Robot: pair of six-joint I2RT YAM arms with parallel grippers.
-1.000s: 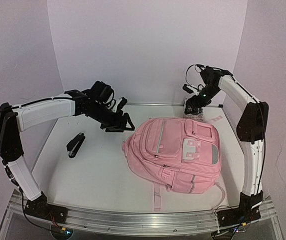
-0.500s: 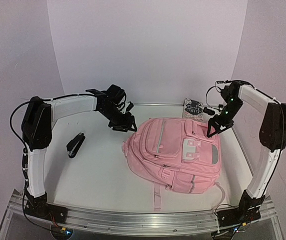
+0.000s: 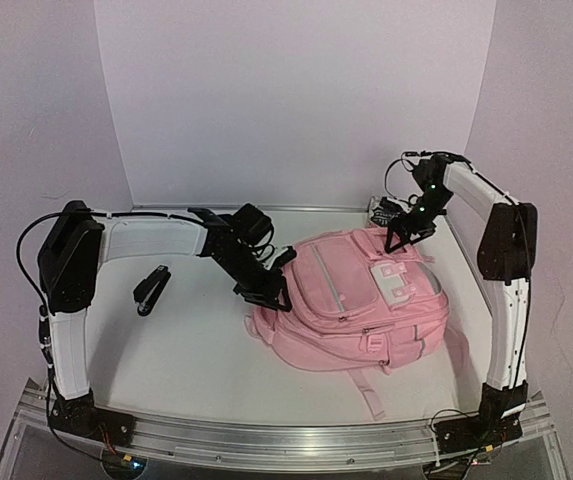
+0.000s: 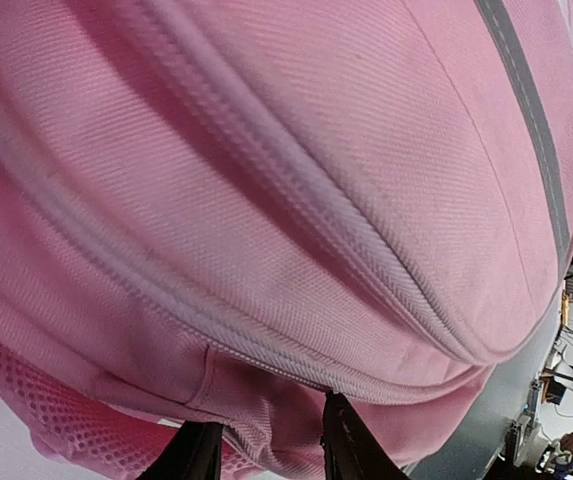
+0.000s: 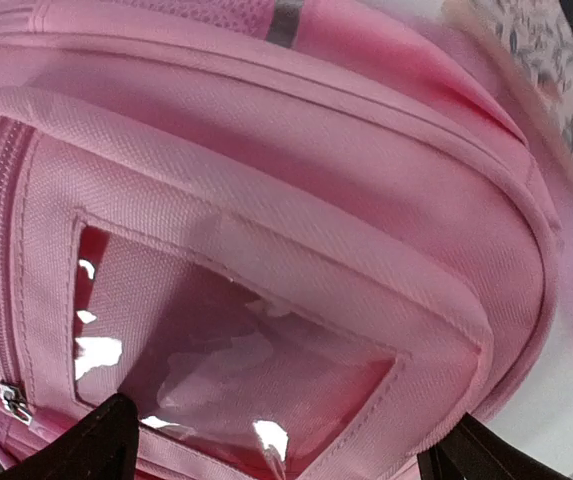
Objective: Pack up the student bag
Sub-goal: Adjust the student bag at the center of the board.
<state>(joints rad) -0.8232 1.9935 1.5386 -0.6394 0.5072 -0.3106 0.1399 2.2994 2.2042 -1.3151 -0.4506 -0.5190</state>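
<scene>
The student bag [image 3: 356, 305], a big soft pink backpack, lies right of the table's middle with its front up. My left gripper [image 3: 274, 288] is at the bag's left edge. In the left wrist view its two black fingers [image 4: 194, 455] pinch a fold of the pink fabric [image 4: 266, 300] just below a zip seam, so the gripper [image 4: 266, 440] is shut on the bag. My right gripper [image 3: 404, 238] hangs over the bag's far top. It is open [image 5: 296, 450], its fingers wide apart on either side of the clear window pocket [image 5: 236, 340], holding nothing.
A black stapler-like tool [image 3: 151, 289] lies on the white table [image 3: 186, 350] to the left. A patterned pouch [image 3: 384, 207] sits against the back wall behind the bag, also blurred at the corner of the right wrist view [image 5: 551, 70]. A loose strap [image 3: 371, 393] trails toward the near edge.
My left gripper has moved right and down to the bag's edge and closed on its fabric. The bag has turned and bulged up. The right gripper swung back over its top.
</scene>
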